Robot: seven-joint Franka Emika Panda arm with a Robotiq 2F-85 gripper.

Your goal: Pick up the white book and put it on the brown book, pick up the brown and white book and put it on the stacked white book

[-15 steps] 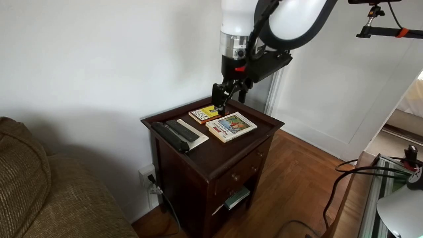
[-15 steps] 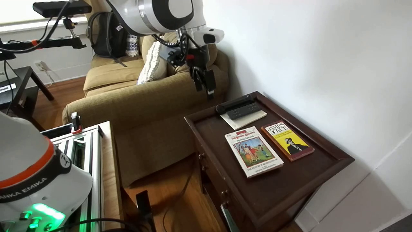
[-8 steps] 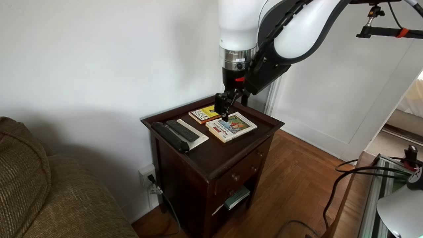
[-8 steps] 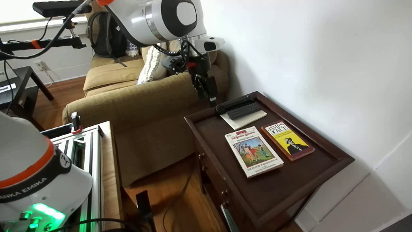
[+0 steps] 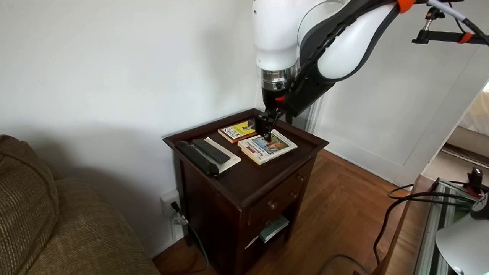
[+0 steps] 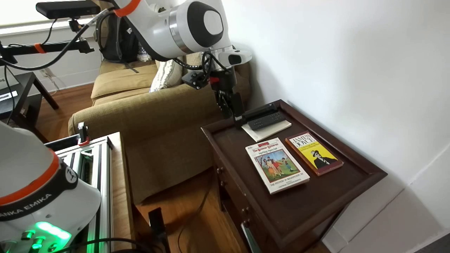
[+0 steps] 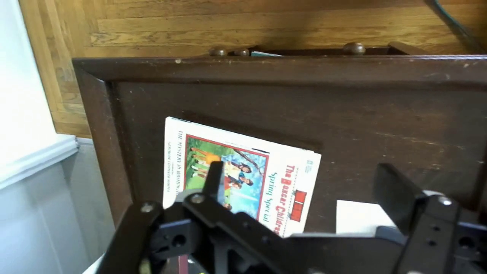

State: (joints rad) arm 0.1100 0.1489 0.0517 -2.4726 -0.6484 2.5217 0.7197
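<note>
Your end effector [image 7: 299,179] hung jaws apart, off-centre from the Boxcar book [image 7: 243,176] in the wrist view; lowering straight down risked one fingertip [image 7: 214,177] jabbing its cover

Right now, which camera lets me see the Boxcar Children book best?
An exterior view where nothing blocks the Boxcar Children book is best: its whole cover shows. In an exterior view, the gripper hides some of it. The wrist view shows it big, but a finger covers part.
</note>
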